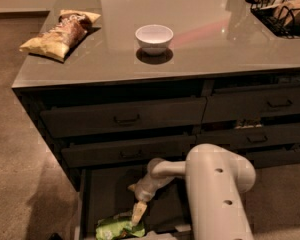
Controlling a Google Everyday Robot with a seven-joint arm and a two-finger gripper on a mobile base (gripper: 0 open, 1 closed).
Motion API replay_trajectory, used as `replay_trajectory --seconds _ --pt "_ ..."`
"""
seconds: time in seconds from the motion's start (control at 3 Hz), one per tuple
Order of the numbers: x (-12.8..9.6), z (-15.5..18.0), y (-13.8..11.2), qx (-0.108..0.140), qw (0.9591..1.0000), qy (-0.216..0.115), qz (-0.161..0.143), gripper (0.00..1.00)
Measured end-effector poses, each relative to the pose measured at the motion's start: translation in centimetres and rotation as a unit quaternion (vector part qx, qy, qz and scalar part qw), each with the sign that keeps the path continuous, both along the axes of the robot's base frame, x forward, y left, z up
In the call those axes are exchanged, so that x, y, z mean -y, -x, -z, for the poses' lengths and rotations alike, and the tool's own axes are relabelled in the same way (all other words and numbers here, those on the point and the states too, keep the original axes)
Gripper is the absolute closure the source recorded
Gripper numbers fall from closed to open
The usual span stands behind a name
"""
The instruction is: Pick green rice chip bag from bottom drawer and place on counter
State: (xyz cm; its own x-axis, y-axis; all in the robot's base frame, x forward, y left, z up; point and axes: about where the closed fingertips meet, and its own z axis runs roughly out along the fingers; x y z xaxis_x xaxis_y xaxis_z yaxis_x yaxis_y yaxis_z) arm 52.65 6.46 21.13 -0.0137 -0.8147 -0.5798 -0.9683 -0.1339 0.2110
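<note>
brown carpet (15,159) ran round a dark cabinet under the counter (225,54), which carried a white bowl (154,38), a yellow chip bag (60,31) at its left end and a wire basket (282,9) at the far right corner. the bottom drawer (102,194) stood pulled open. the green bag (117,229) lay on the drawer floor near its front edge, partly cut off by the bottom of the view. the arm (217,194) reached down into the drawer, and the gripper (138,213) pointed downward with its tip at the bag's right end, touching it or just above it. it was open, not closed on the bag. by the look of it, the reach was done; the grasp was at most under way, and the lift and the placing on the counter were left.
</note>
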Motion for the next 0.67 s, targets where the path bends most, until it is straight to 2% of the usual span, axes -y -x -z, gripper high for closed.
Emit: replay_trajectory --seconds 0.33,0.67 --pt "-0.4 2.3 0.6 0.003 0.9999 0.005 -0.011 0.00" --pt "-0.9 4.5 1.1 -0.004 0.9997 0.011 -0.020 0.07"
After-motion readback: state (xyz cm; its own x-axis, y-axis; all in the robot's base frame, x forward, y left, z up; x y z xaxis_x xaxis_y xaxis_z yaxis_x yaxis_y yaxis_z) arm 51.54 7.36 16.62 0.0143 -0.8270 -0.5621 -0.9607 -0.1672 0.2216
